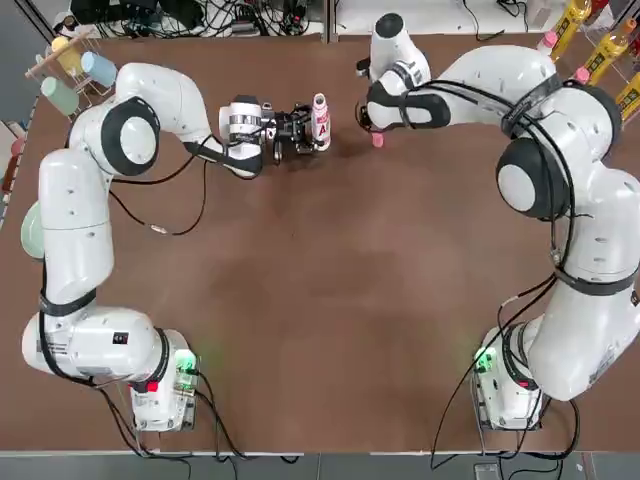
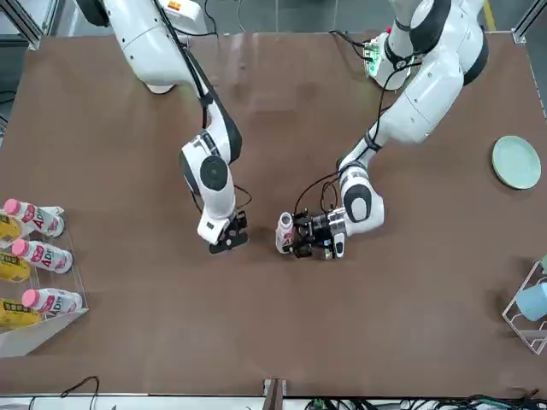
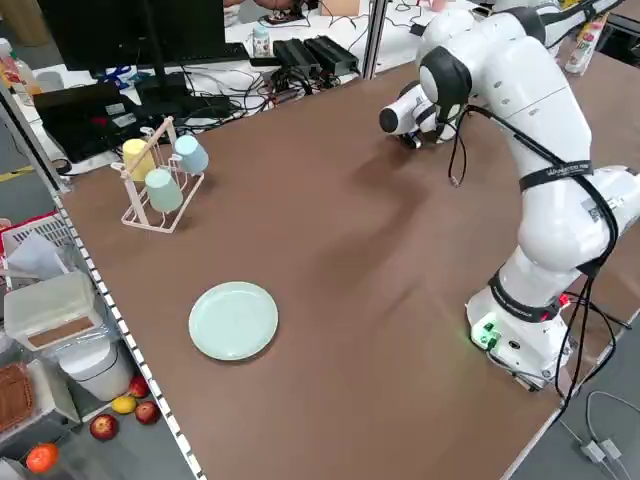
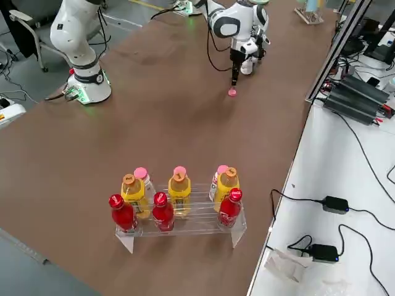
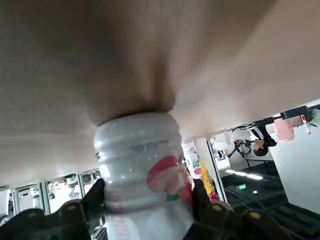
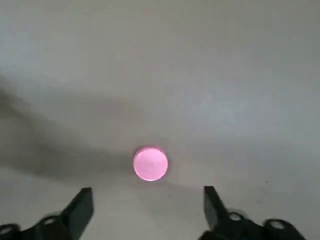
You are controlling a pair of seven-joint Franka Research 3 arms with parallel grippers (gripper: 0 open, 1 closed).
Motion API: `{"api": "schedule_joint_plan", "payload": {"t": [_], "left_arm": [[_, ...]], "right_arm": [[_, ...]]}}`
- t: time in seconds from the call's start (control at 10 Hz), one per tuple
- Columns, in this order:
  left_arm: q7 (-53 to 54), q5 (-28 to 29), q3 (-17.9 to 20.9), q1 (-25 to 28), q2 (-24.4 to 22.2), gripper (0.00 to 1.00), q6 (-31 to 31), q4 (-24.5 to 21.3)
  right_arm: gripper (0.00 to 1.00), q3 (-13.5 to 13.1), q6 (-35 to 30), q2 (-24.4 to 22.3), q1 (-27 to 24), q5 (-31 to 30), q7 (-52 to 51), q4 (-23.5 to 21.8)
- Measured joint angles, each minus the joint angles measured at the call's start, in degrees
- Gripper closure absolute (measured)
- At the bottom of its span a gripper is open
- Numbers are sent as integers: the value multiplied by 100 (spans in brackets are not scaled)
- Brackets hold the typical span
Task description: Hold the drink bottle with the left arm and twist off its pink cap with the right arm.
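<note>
Drink bottle [image 1: 321,121] is what I am watching first, and it is standing up on the brown counter [image 1: 330,300], far from the arms' bases and near the middle from side to side. My left hand [image 1: 302,133] is reaching in level from the side, and its two black fingers [image 5: 80,212] are sitting on each side of the bottle's lower part. In the left wrist view they are lying close along the bottle, but I cannot tell if they are squeezing it or just resting beside it. The bottle is white with red letters, and its narrow neck is looking bare on top. The pink cap [image 1: 377,140] is lying by itself on the counter, a little way to the right of the bottle in the top view. My right hand [image 2: 227,240] is pointing down just over the cap. Its fingers [image 6: 80,207] are spread wide apart and are holding nothing, and in the right wrist view the cap [image 6: 150,162] is sitting on the counter just past the gap between them, touching neither. Off at the right edge, a clear rack [image 4: 185,216] is holding red, yellow and white bottles. On the left side I am seeing a pale green plate [image 3: 234,320] and a small stand with cups [image 3: 160,180].
</note>
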Motion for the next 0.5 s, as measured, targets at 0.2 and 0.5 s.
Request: {"api": "schedule_joint_plan", "payload": {"t": [0.2,0.5], "left_arm": [[0,0,19,-1,10,20,0,10],[0,0,32,-7,14,12,0,15]], "right_arm": [[0,0,-89,-281,-12,11,0,2],[0,-6,-101,-735,-179,377,-3,31]]}}
